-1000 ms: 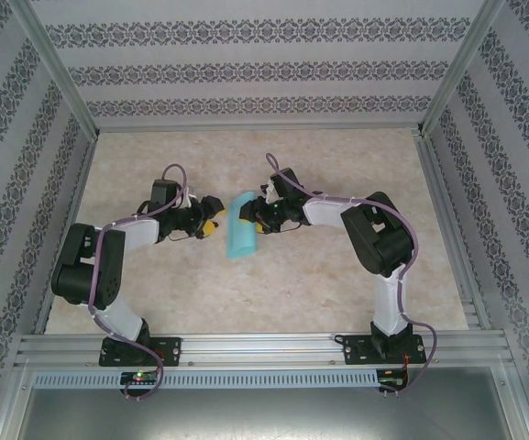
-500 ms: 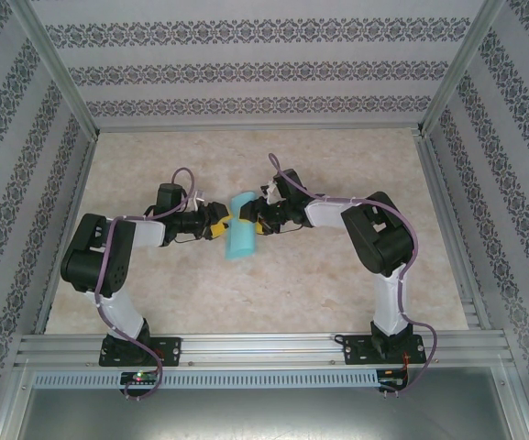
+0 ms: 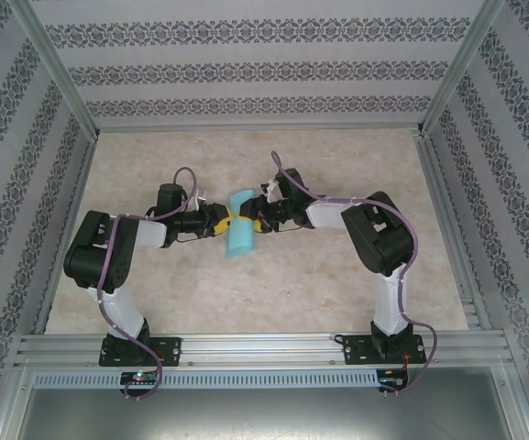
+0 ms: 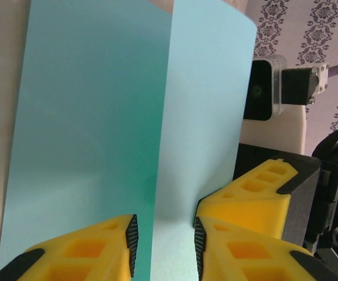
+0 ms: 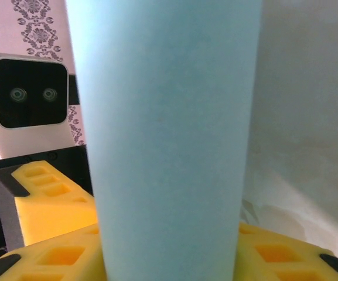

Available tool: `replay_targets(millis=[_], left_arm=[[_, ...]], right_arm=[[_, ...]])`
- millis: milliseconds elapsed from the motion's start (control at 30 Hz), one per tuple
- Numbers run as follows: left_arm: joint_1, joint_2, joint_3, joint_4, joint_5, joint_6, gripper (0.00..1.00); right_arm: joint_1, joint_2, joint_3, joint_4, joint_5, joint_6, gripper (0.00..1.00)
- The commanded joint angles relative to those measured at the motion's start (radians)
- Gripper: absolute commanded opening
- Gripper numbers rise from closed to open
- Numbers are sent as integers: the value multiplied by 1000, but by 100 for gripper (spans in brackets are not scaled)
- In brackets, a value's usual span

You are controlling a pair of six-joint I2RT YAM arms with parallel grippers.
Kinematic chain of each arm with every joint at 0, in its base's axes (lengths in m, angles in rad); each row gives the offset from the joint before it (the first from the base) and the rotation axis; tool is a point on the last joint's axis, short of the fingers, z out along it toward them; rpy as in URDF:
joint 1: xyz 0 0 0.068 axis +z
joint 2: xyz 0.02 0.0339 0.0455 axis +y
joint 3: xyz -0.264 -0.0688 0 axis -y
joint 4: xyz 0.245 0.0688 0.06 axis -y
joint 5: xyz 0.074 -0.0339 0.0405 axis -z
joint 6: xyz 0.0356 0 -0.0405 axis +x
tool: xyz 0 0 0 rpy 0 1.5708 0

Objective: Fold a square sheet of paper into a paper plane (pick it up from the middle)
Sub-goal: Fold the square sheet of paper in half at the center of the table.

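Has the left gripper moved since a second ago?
Yes: the left gripper shifted right, away from the left frame rail, to the square sheet of paper.

Beige marbled table (image 3: 337,275), patterned walls (image 3: 246,73), perhaps aluminium frame rails (image 3: 264,344).

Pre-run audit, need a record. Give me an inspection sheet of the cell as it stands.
Surface: beige marbled table, no stains seen.
Job's things: turquoise sheet mid-table between both hands, creased lengthwise, one half flat, the other raised; not yet a plane.
Clutter: nothing seen.
Hands: left hand jaws apart, straddling the raised half. Right hand flanks the sheet, which hides its gap; grip unconfirmed.
Cables: purple cables looped along both arms, off the sheet.
Surroundings: patterned walls, aluminium frame.
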Motion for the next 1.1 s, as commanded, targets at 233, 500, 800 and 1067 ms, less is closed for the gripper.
replay_targets(millis=[233,500,800,1067], left_arm=[[-19,4,14,53,12,12,25],[-19,2,13,46,-1,19,15],[-19,-6,27,-43,-28,79,4],[-19,0,27,-106,-48,124,2]], right_arm=[[-12,3,-12,29,-30,7,47],[-14,0,-11,-4,-20,-9,48],[-22,-38,3,-111,4,-45,58],[-22,-71,69,-374,84,-192,59]])
